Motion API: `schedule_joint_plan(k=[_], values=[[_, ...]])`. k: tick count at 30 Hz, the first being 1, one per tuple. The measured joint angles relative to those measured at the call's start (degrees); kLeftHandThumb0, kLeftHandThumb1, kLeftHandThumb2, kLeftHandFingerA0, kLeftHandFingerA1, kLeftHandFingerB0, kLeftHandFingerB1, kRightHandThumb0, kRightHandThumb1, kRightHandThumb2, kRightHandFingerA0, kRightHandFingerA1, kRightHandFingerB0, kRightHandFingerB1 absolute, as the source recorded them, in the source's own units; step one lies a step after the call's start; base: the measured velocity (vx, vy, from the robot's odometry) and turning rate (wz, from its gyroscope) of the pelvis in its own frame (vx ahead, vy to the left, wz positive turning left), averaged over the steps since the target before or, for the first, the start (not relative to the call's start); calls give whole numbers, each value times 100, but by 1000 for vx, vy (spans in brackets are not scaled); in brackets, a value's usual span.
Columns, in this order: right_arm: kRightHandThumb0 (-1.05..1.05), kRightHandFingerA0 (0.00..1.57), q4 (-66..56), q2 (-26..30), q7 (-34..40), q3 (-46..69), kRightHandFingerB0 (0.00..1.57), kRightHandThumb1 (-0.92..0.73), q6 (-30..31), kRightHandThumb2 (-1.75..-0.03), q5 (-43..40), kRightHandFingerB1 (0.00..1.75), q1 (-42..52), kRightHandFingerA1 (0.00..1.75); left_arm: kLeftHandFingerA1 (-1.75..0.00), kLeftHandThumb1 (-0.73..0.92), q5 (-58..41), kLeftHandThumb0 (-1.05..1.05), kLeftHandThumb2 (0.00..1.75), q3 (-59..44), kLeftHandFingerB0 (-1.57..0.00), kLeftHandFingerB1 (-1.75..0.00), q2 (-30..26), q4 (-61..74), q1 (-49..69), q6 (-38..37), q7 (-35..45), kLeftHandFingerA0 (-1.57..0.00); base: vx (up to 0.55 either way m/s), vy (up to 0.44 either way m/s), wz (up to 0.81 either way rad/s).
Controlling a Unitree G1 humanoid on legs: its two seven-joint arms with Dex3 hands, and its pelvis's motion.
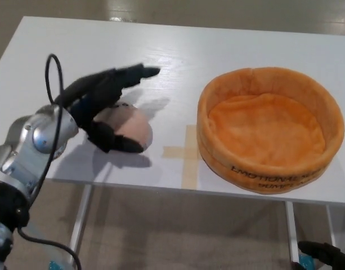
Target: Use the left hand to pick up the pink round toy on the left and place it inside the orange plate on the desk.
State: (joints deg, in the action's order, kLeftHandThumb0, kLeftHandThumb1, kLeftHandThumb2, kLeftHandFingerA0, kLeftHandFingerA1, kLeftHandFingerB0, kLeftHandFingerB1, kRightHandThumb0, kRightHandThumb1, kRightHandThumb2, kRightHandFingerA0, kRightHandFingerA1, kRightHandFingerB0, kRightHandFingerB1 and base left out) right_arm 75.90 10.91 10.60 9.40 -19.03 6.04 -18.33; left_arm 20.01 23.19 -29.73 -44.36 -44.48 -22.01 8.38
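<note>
One pink toy [130, 125], round and soft-looking, sitting on the white desk [217, 50] toward its left front part, well apart from the plate. Partly covered by one left hand [104, 107]: two fingers [130, 76] stretched over the top of the toy and pointing toward the far right, thumb [119, 140] curled low along the toy's near side, just beside or touching it. Spread around the toy, not closed on it; toy resting on the desk, not lifted. Behind the hand, one silver forearm [31, 140] coming in from the lower left, with one black cable [51, 79] looping above it.

One orange plate [270, 177], round and plush with a tall soft rim, on the right half of the desk, nothing inside it. Dark lettering along its near outer wall, too blurred to read. Between toy and plate, one cross of tan tape [186, 154] stuck flat on the desk, its right arm touching or running under the plate's rim.

One right hand [327, 254] low in the right corner below the desk edge, only its black fingers showing
</note>
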Motion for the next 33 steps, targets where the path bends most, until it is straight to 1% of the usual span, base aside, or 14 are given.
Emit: schedule_joint_plan(k=[2, 4, 6, 7, 8, 9, 10, 11, 12, 13, 16, 17, 26, 33], values=[[-22, 61, 0, 0, -3, 1, 60, -56, 0, -56, 0, 49, 0, 61, -25, 41, 120, -47, 53, 104, -11, -27, 1, -199, -36, -12, -128, -2, 0, 0, 0], [-21, 61, 0, 0, -6, 2, 60, -57, 0, -56, -1, 48, 0, 59, -25, 40, 341, -47, 53, 294, -12, -27, 8, -531, -97, -44, -370, -3, 0, 0, 0], [-22, 62, 1, 0, -6, 1, 60, -56, 0, -56, -2, 49, 0, 60, -25, 40, 476, -45, 53, 407, -12, -27, 16, -730, -120, -79, -528, -6, 0, 0, 0], [-24, 61, 1, 0, -7, 2, 60, -57, 0, -56, -2, 48, 0, 60, -39, 43, 573, -50, 68, 473, -10, -36, 23, -841, -130, -110, -641, -18, 0, 0, 0], [-24, 61, 1, 0, -9, 5, 60, -57, 0, -56, -4, 48, 0, 60, -39, 43, 677, -50, 68, 544, -10, -36, 44, -987, -160, -162, -794, -18, 0, 0, 0], [-24, 61, 1, -1, -11, 7, 59, -57, 0, -56, -5, 48, 0, 60, -43, 50, 705, -46, 71, 562, -17, -37, 51, -1028, -172, -178, -838, -33, 0, 0, 0], [-24, 61, 1, -1, -15, 11, 59, -57, 0, -56, -7, 48, 0, 60, -43, 50, 752, -46, 71, 597, -17, -37, 61, -1094, -195, -201, -906, -33, 0, 0, 0], [-22, 61, 1, -1, -30, 19, 59, -57, 0, -57, -13, 48, 0, 59, -55, 69, 886, -25, 61, 699, -44, -35, 99, -1259, -256, -270, -1093, -83, 0, 0, 0], [-22, 61, 1, -1, -32, 20, 59, -57, 0, -57, -14, 48, 0, 59, -55, 69, 901, -25, 61, 707, -44, -35, 103, -1272, -261, -278, -1114, -83, 0, 0, 0], [-22, 60, 1, -1, -45, 21, 58, -57, 0, -57, -15, 48, 0, 58, -126, 78, 978, -14, 63, 736, -73, -46, 147, -1379, -299, -346, -1255, -91, 0, 0, 0], [-22, 60, 3, -1, -70, 28, 58, -57, 0, -57, -19, 48, 0, 58, -126, 78, 997, -14, 63, 627, -73, -46, 219, -1503, -361, -471, -1488, -91, 0, 0, 0], [-23, 61, 3, -1, -73, 30, 59, -57, 0, -57, -21, 47, 0, 59, -158, 81, 1000, -22, 66, 609, -88, -56, 231, -1520, -371, -491, -1528, -83, 0, 0, 0], [-22, 60, 3, -4, -122, 97, 60, -57, 0, -56, -54, 49, -1, 62, -154, 85, 1082, -22, 71, 422, -84, -71, 367, -1795, -403, -765, -1982, -78, 0, 0, 0], [-23, 61, 4, -10, -127, 103, 60, -57, 0, -56, -55, 49, -9, 64, -147, 75, 1146, -18, 62, 323, -87, -62, 361, -1859, -525, -878, -2153, -84, 0, 0, 0]])
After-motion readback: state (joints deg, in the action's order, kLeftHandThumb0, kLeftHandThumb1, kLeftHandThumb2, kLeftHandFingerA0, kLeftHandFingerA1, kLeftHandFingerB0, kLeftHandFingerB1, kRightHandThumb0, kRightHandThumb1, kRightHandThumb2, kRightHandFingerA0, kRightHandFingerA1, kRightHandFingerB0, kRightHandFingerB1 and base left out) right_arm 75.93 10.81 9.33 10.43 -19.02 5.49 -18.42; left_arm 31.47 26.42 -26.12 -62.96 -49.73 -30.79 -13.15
